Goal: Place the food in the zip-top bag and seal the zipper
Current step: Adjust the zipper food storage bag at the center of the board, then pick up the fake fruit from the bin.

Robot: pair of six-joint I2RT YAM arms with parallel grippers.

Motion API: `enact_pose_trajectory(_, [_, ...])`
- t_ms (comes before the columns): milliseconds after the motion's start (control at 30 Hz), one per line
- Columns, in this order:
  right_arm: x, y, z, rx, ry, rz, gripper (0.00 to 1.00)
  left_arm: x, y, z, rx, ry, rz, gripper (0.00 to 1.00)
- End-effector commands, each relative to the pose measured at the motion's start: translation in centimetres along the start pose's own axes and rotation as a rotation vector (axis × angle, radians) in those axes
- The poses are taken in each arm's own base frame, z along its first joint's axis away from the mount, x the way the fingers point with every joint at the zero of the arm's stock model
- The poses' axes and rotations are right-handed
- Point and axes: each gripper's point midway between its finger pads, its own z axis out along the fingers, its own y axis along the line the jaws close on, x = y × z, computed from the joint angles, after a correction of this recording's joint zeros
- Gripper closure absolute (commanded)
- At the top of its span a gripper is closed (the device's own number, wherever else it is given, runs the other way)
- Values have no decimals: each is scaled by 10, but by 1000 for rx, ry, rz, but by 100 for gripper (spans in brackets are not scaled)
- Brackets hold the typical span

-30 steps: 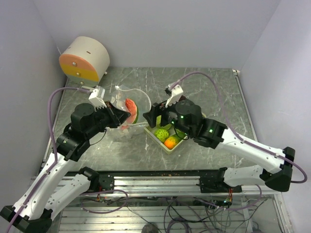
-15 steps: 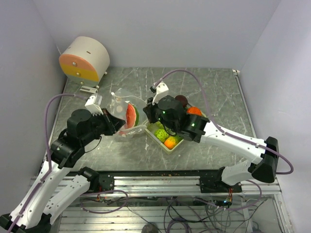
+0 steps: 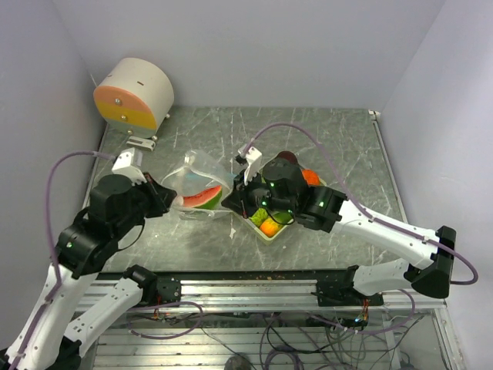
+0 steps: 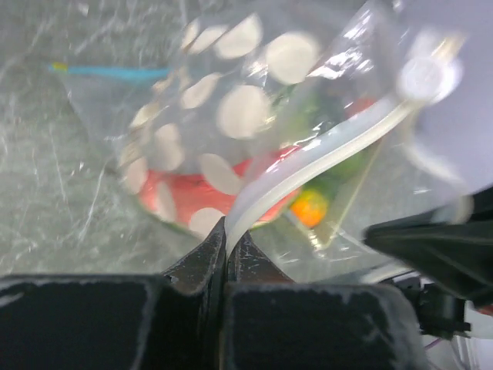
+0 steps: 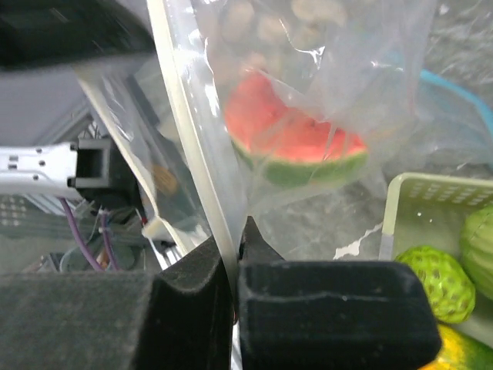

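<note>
Plastic fills both my grips. My left gripper (image 4: 231, 233) is clamped tight on the white zipper strip (image 4: 308, 166) of the zip-top bag (image 4: 231, 92). My right gripper (image 5: 233, 236) pinches the zipper strip too, across the bag's mouth from the left.

Just past my right gripper a watermelon slice (image 5: 296, 146) lies inside the bag. Its long axis runs crosswise to my reach, with the green rind toward me and the red flesh away. From my left wrist, the bag's white dots and the blur break that slice into red patches, so its outline is lost.

Right of my right gripper sits the basket (image 5: 394, 208), cut off at the edge of view. It holds a bumpy green fruit (image 5: 435, 281) and an orange fruit (image 3: 269, 227), and from above my own arm covers part of it.

Farther out are a maroon fruit (image 3: 287, 157) and another orange one (image 3: 310, 176), half hidden behind my wrist. I cannot tell whether they sit in the basket or beside it.
</note>
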Motion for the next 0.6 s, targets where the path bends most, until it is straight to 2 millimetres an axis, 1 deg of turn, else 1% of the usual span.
enact_pose_trajectory(0, [17, 0, -8, -21, 42, 11, 100, -20, -11, -20, 55, -69, 36, 93])
enact_pose_trajectory(67, [30, -8, -3, 12, 72, 25, 100, 5, -15, -5, 104, 9, -3, 93])
enact_pose_trajectory(133, [40, -18, 3, 53, 89, 36, 94, 37, -8, 14, 117, 80, -69, 93])
enact_pose_trajectory(167, [43, -24, 4, 87, 92, 43, 92, 56, 0, 24, 108, 118, -95, 93])
enact_pose_trajectory(200, [45, -34, 5, 140, 90, 46, 89, 64, 0, 27, 127, 132, -118, 93])
enact_pose_trajectory(233, [46, -38, 4, 163, 95, 48, 82, 67, -1, 27, 142, 126, -132, 93])
enact_pose_trajectory(300, [41, -49, 0, 232, 73, 45, 65, 58, -2, 20, 158, 73, -134, 93])
enact_pose_trajectory(400, [24, -61, -15, 309, 6, 41, 30, 35, -3, 5, 152, -16, -101, 93])
enact_pose_trajectory(433, [17, -63, -22, 322, -26, 41, 20, 30, -2, 2, 141, -29, -89, 93])
enact_pose_trajectory(467, [9, -62, -28, 321, -57, 39, 15, 27, 0, 0, 126, -33, -76, 93])
enact_pose_trajectory(500, [1, -61, -34, 318, -89, 36, 15, 24, 0, 0, 117, -37, -68, 93])
enact_pose_trajectory(567, [-11, -63, -47, 344, -132, 36, 9, 25, 3, 1, 96, -22, -57, 93])
